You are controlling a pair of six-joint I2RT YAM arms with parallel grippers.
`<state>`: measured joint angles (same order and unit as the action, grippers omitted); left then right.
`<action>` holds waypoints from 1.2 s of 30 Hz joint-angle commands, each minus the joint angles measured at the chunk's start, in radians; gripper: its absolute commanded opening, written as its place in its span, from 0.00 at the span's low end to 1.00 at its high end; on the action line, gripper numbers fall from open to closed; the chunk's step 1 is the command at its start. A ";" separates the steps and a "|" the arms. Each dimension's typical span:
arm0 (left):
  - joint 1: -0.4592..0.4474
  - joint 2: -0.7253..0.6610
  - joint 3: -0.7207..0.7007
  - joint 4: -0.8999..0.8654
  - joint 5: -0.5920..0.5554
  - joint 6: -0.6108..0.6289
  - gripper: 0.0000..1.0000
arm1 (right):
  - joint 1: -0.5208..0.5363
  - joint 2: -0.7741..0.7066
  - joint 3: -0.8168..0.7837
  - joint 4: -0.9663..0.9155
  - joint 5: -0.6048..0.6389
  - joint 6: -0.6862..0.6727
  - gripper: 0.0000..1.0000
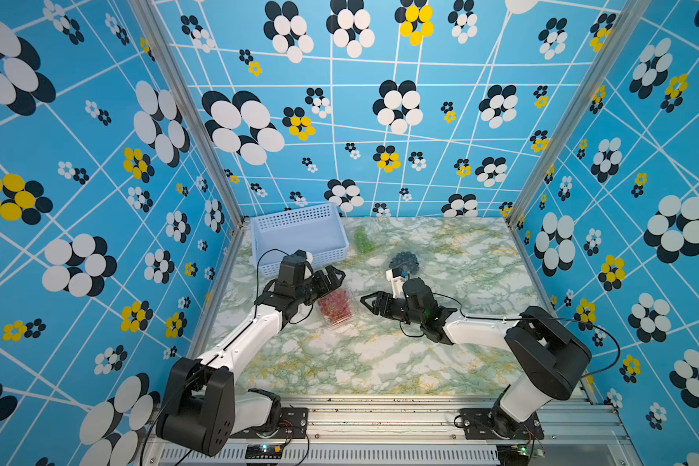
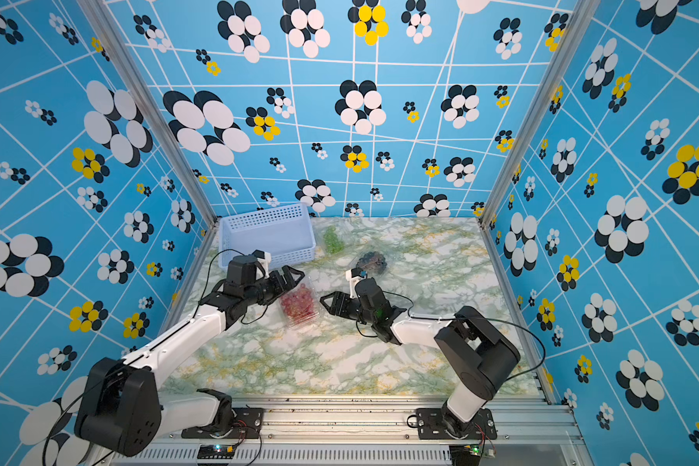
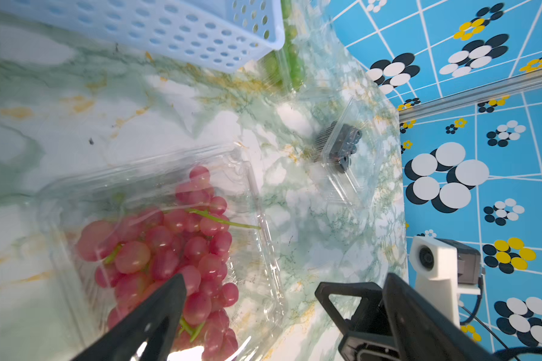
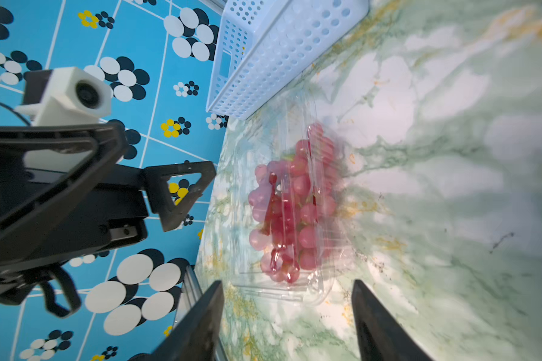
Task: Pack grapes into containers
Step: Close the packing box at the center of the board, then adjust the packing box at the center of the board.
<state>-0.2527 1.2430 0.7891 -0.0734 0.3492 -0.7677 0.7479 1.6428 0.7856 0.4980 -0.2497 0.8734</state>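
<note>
Pinkish-red grapes (image 1: 335,306) lie in a clear container (image 1: 350,298) at mid-table. They also show in the left wrist view as red grapes (image 3: 176,250) and in the right wrist view as red grapes (image 4: 291,203). My left gripper (image 1: 334,276) hangs open over the box's far end, one finger (image 3: 157,312) above the berries. My right gripper (image 1: 367,303) stands open just right of the box, holding nothing; the box lies a little beyond the open right gripper (image 4: 285,287). Dark grapes (image 1: 405,262) sit in a second clear container (image 3: 341,175). Green grapes (image 1: 363,240) lie beside the basket.
A pale blue perforated basket (image 1: 299,238) stands at the back left, close behind my left wrist. Patterned walls close in the left, right and back sides. An aluminium rail (image 1: 380,411) runs along the front with both arm bases on it.
</note>
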 commanded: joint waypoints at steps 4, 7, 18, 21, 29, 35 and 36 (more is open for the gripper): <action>0.094 -0.129 -0.073 -0.157 -0.055 -0.001 1.00 | -0.024 0.034 0.152 -0.329 0.026 -0.153 0.83; 0.127 -0.143 -0.159 -0.107 -0.028 -0.059 0.99 | -0.024 0.082 0.213 -0.371 -0.011 -0.176 0.96; 0.124 0.004 -0.232 0.117 0.041 -0.139 1.00 | -0.027 0.150 0.307 -0.450 -0.068 -0.237 0.99; 0.114 0.075 -0.196 0.156 0.057 -0.131 1.00 | -0.030 0.152 0.299 -0.440 -0.084 -0.238 0.99; 0.073 0.258 -0.051 0.235 0.072 -0.133 0.99 | -0.050 0.136 0.279 -0.438 -0.097 -0.245 0.99; 0.012 0.399 0.124 0.237 0.079 -0.127 1.00 | -0.083 0.116 0.239 -0.411 -0.117 -0.234 0.99; 0.002 0.422 0.149 0.237 0.081 -0.128 1.00 | -0.086 0.114 0.235 -0.409 -0.118 -0.234 0.99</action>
<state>-0.2241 1.6173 0.8631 0.1364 0.4126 -0.9016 0.6731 1.7798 1.0443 0.0853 -0.3477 0.6567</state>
